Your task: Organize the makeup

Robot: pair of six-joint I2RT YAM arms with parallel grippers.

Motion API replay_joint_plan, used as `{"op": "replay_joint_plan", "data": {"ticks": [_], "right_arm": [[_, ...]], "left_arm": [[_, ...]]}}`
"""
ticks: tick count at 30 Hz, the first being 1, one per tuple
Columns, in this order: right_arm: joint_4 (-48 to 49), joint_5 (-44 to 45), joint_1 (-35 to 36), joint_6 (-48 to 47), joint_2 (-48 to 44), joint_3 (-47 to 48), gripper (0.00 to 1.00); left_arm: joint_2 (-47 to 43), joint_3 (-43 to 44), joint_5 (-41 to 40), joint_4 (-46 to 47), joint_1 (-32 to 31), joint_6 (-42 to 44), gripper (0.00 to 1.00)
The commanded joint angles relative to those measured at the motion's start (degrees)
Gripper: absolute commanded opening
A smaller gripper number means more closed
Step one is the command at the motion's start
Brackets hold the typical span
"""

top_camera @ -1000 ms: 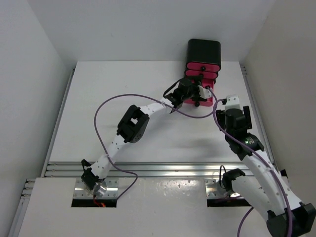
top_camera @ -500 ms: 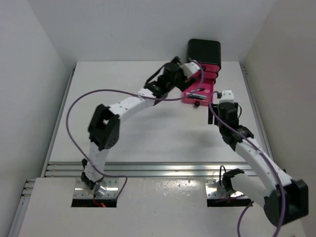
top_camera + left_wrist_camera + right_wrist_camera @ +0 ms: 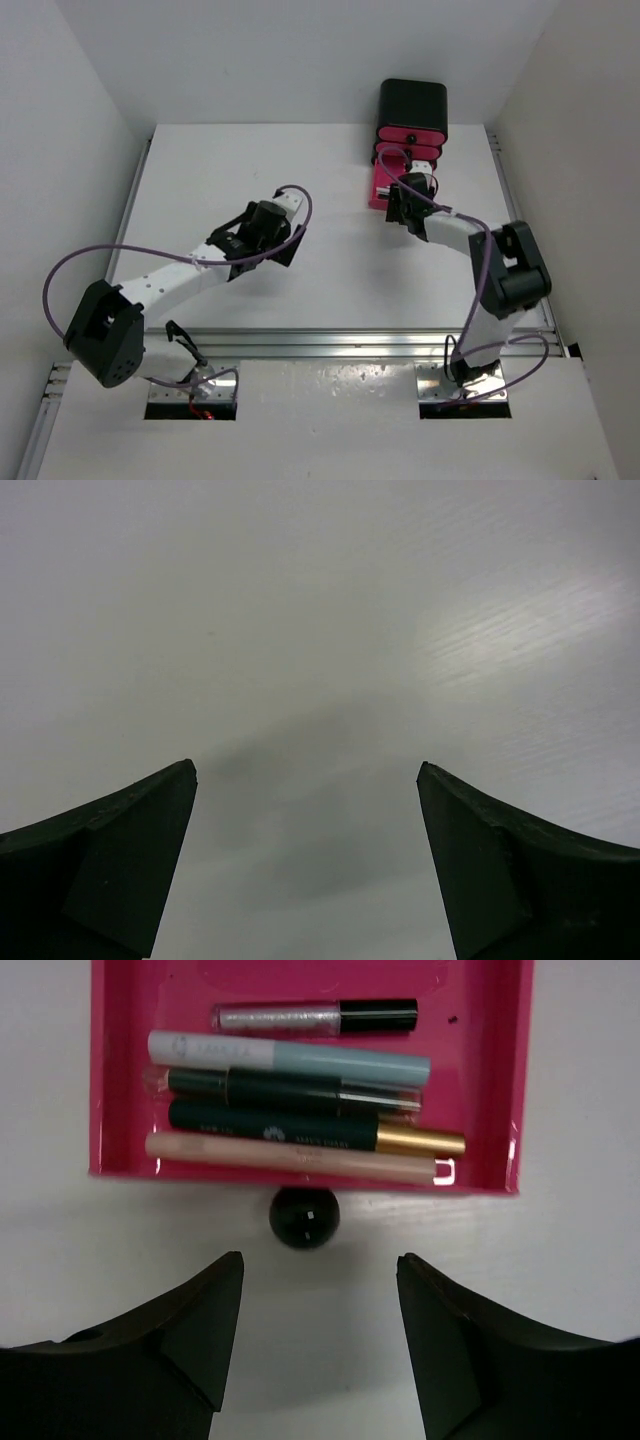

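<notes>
Nearly done, we judge: five slim makeup sticks (image 3: 300, 1110) lie in the open pink plastic drawer (image 3: 110, 1070) near the bench's (image 3: 250, 170) far right corner. Our right hand (image 3: 320, 1265), jaws apart and empty, faces its round black knob (image 3: 304, 1217), with shutting left to do; our left hand (image 3: 305, 780) gapes wide, empty.

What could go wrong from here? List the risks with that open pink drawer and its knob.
1. The right gripper sits just short of the small round knob with its jaws apart. Closing slightly off-centre may let the knob slip out.
2. A hard push on the drawer could jolt the loose sticks. The peach stick lies against the front wall and might ride up and jam.
3. Nothing visibly holds the black box, so it may slide back.
</notes>
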Motion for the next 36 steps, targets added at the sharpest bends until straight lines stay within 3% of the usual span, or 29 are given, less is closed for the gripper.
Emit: {"op": "replay_joint_plan", "data": {"ticks": [1,5,12,16,21,25,29,36], "right_arm": [[3.78,4.92,0.16,1.26,6.68,7.49,0.63],[0.52,8.35,0.34,1.61,11.25,11.63,0.58],[0.26,8.45,0.42,1.78,15.12,15.05,0.47],[0.17,9.14,0.86,2.74,16.09,15.32,0.36],[-1.33,9.41,0.86,3.54,15.83,14.27,0.35],[1.57,8.19,0.60,1.96,16.44,13.56,0.16],[4.74,7.39,0.42,-0.41,16.71,14.44,0.03],[10.62,6.07,0.16,-6.82,17.32,18.04,0.00]], "left_arm": [[-2.00,-1.25,-3.39,1.31,6.38,-3.75,0.99],[-3.58,-5.46,3.29,1.31,10.53,-5.86,0.99],[-2.26,-6.53,4.87,3.15,13.44,-5.86,0.99],[-2.79,-7.15,5.93,3.86,14.06,-5.25,0.99],[-2.79,-7.67,7.16,4.39,14.58,-4.73,0.99],[-2.79,-7.67,7.78,4.39,14.58,-4.72,0.99],[-2.79,-7.67,7.78,4.39,14.58,-4.19,0.99],[-0.95,-7.06,7.78,4.39,14.58,-4.19,0.99]]}}
